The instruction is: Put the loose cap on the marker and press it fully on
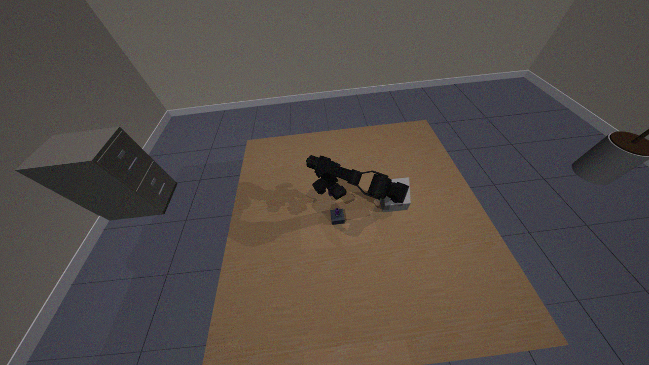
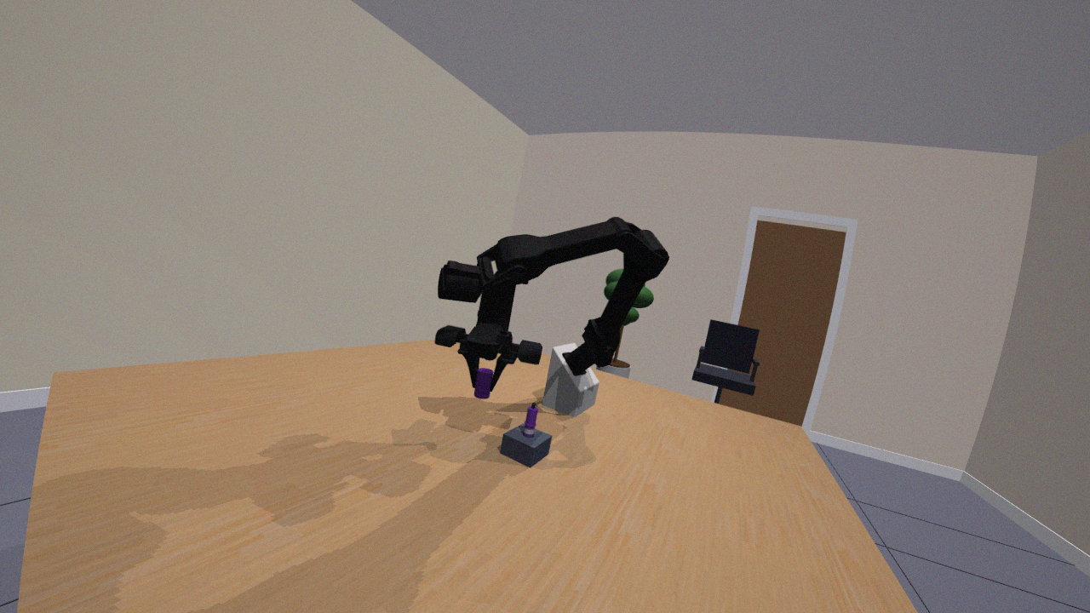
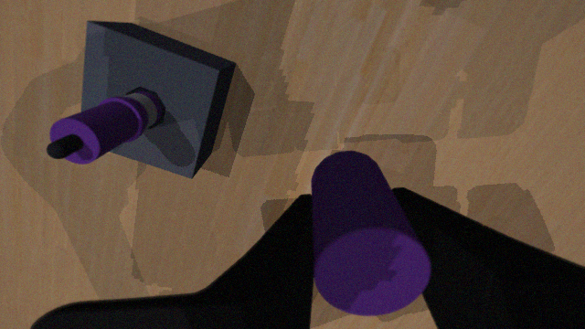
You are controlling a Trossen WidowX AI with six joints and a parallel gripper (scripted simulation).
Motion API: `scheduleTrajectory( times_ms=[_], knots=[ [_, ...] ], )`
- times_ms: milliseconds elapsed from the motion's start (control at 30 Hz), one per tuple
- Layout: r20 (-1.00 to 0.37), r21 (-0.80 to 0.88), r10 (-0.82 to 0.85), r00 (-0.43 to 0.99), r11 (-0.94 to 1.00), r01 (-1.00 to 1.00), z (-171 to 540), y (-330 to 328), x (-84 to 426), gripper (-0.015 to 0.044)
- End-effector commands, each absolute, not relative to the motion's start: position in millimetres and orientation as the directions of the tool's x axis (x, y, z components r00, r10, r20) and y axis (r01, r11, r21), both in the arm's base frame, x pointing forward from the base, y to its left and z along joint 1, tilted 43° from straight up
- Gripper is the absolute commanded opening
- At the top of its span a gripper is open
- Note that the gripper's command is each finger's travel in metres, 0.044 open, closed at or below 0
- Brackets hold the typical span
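My gripper (image 3: 351,202) pinches the purple cap (image 3: 366,238) at lower centre of the wrist view. The marker (image 3: 98,125) stands in its holder block (image 3: 183,100), upper left. If I descend off-axis, the cap's rim, hidden from me here, could catch the tip and twist loose.

The top camera is looking down from high up and far off, tilted toward the far wall, taking in the whole counter (image 1: 371,290) and the tiled floor around it. The exterior camera is standing low by a counter corner, much nearer, facing across toward the door (image 2: 792,320). The wrist camera is riding on the arm, pointing straight down, very close. All three are sharing the holder block (image 1: 337,218) (image 2: 525,445) (image 3: 151,91) and marker (image 1: 337,211) (image 2: 532,416) (image 3: 98,128).
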State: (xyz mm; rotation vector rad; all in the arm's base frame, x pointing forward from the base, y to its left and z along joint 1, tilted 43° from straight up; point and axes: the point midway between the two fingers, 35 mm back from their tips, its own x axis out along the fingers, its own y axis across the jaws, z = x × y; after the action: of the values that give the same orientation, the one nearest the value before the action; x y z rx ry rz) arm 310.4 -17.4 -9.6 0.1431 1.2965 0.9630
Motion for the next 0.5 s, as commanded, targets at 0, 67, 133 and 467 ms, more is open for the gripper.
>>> scheduleTrajectory(
  times_ms=[0, 67, 133, 467],
  knots=[
    [-0.742, 0.589, 0.669, -0.039, 0.622, -0.516, 4, -12, 309, 0.0000],
    [-0.742, 0.589, 0.669, -0.040, 0.622, -0.516, 10, -9, 308, 0.0000],
    [-0.742, 0.589, 0.670, -0.040, 0.622, -0.516, 16, -6, 307, 0.0000],
    [-0.741, 0.591, 0.671, -0.040, 0.621, -0.515, 48, 10, 301, 0.0000]
  ],
)
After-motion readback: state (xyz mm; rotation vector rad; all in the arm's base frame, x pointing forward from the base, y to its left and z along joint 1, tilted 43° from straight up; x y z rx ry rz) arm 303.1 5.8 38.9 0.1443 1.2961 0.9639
